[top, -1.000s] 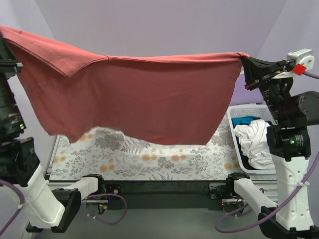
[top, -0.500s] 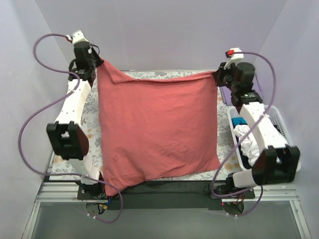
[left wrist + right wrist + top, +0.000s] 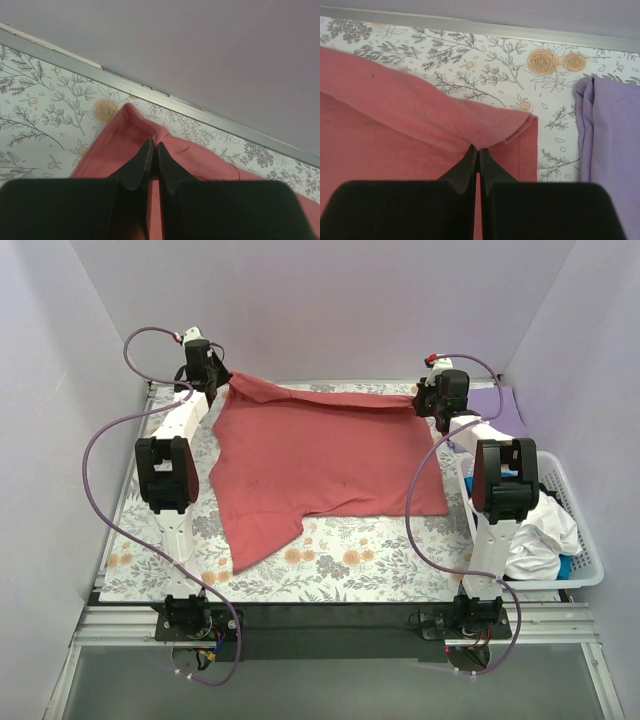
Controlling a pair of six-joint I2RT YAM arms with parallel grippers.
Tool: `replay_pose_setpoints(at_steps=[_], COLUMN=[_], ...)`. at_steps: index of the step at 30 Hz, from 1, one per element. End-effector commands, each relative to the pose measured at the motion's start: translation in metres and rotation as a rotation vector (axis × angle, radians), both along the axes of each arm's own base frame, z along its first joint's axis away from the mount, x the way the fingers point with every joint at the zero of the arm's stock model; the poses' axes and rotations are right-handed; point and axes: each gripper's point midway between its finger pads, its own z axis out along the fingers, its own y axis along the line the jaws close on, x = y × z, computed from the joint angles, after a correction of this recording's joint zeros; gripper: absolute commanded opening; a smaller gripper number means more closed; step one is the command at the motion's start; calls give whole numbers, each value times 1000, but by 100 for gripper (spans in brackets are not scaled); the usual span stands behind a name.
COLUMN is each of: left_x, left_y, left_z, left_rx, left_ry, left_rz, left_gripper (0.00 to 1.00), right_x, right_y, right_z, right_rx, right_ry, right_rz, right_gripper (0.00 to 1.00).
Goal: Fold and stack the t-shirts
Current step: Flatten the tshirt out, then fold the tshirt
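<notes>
Top external view: the salmon-red soft cloth t-shirt (image 3: 320, 455) lies spread on the floral-clothed bench (image 3: 350, 560). Left wrist view: the left gripper (image 3: 154, 146) has its fingers clamped on one far corner. Right wrist view: the right gripper (image 3: 476, 150) pinches the other; letting go unevenly could rumple that edge.

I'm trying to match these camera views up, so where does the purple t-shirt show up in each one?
Top external: the purple t-shirt lies at the far right corner of the floral cloth.
Left wrist: not in it.
Right wrist: along the right edge, beside a corner of the red t-shirt.
Shared landmark: the red t-shirt, visible in all three views.
</notes>
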Motion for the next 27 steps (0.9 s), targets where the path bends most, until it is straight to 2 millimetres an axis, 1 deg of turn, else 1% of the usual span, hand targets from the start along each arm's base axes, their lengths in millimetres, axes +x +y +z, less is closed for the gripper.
replay_pose_setpoints(at_steps=[1,2,3,5,6,7,8,10,11,12,14,15,17,18,20,21,22,24,27], left_x=[11,11,10,5,3,0,-7,-16,-22,-29,-38,-44,-54,-59,-68,-72,-74,-78,-82], left_y=[0,-2,-3,-3,-5,-5,-12,-14,-15,-17,-20,-20,-21,-20,-18,-16,1,7,13], left_z=[34,27,23,16,14,14,12,14,27,22,26,37,36,43,36,42,39,39,45], left_rx=[-46,-58,-75,-92,-110,-117,-139,-169,-183,-199,-239,-249,-266,-270,-286,-293,-301,-324,-331], left_ry=[-103,-92,-85,-66,-59,-56,-41,-31,-42,-19,-4,-11,7,0,36,33,40,57,67], left_rz=[-7,-19,-20,-23,-29,-25,-56,-53,-52,-52,-42,-41,-33,-27,5,18,55,81,99], left_gripper=[0,0,0,0,0,0,0,0,0,0,0,0,0,0,0,0,0,0,0], right_x=[32,33,35,38,38,39,39,37,35,33,31,29,27,26,23,23,21,20,16], right_y=[-10,-11,-11,-11,-12,-11,-10,-11,-11,-14,-16,-16,-18,-19,-18,-17,-18,-18,-17], right_z=[36,33,26,27,22,22,22,25,25,26,27,27,27,28,25,24,22,25,27], right_rx=[24,36,45,61,67,73,85,99,108,111,111,115,115,116,122,123,127,125,127], right_ry=[-136,-130,-116,-118,-108,-108,-103,-104,-100,-98,-97,-94,-88,-90,-75,-72,-65,-67,-60], right_rz=[-2,-3,10,14,20,22,27,29,31,25,23,23,21,21,21,21,19,18,20], right_gripper=[1,1,1,1,1,1,1,1,1,1,1,1,1,1,1,1,1,1,1])
